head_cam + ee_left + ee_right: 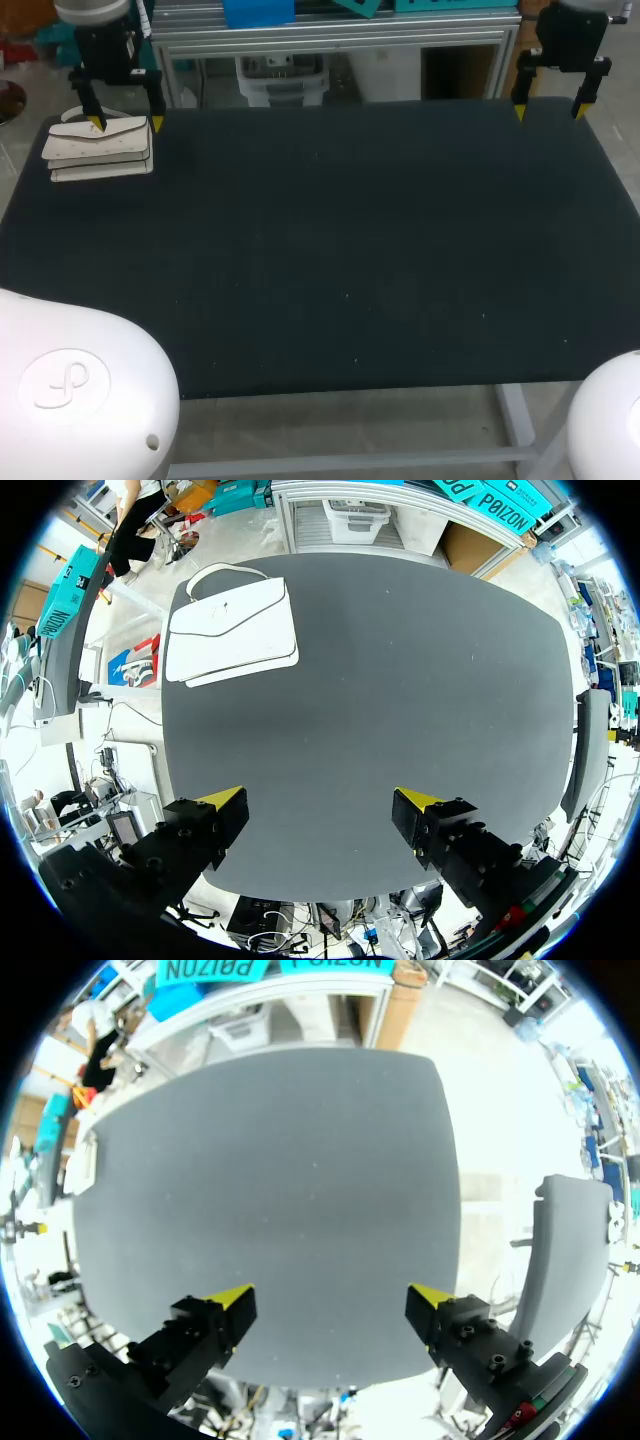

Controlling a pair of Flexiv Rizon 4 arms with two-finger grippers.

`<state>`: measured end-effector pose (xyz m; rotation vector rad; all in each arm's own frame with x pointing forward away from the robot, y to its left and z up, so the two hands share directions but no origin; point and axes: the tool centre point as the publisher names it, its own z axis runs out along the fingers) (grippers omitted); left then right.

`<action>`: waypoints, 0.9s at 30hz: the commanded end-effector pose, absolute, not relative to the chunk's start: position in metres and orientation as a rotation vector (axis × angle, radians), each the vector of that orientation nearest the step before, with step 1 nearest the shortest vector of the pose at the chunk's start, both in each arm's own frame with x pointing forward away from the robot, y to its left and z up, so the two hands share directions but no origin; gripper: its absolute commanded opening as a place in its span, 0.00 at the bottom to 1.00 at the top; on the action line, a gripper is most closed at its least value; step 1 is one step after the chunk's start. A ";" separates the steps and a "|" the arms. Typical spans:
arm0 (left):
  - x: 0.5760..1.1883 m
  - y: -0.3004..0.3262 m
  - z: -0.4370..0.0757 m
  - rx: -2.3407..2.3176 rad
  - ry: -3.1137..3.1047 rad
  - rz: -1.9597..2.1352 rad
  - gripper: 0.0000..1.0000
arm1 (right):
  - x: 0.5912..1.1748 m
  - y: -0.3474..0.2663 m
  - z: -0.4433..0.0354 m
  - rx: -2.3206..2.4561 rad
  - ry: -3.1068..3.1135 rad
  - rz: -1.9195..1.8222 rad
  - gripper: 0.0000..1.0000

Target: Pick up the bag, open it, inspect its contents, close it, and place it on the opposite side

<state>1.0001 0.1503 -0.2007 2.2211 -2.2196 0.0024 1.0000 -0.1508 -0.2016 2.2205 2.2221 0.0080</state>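
**Entry: bag task, opening position**

1. Table [350,270]: we note a dark top filling the middle of the frame, its far edge along the upper part.
2. Right gripper [548,110]: upper right of the frame, above the far edge. We see its fingers spread wide with nothing between them. Its own wrist view confirms this [330,1305].
3. Left gripper [125,122]: upper left of the frame. Its fingers are also spread wide and hold nothing. In its wrist view [320,815] it hangs clear of the bag, which lies well ahead of it.
4. Bag [100,148]: white and flat, lying flap-side up in the upper left of the frame, near the table's left corner [230,630].

**Hazards, as we judge them:** the bag lies low and close to the table's edge, so a descent that lands on the flap could push it toward the corner. A pinch on the flap alone could lift it open too early.

**Orientation:** the long axis runs left to right across the head view, parallel to the far edge. The handle loop points toward the top of the frame.
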 end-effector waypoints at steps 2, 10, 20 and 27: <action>1.000 0.150 -0.200 2.221 -2.220 0.001 1.00 | 1.000 -0.150 -0.201 2.220 2.222 0.004 1.00; 1.000 0.150 -0.200 2.221 -2.220 0.001 1.00 | 1.000 -0.150 -0.201 2.220 2.222 0.004 1.00; 1.000 0.150 -0.200 2.221 -2.220 0.001 1.00 | 1.000 -0.150 -0.201 2.220 2.222 0.004 1.00; 1.000 0.151 -0.200 2.210 -2.226 0.050 1.00 | 1.000 -0.150 -0.201 2.220 2.222 0.004 1.00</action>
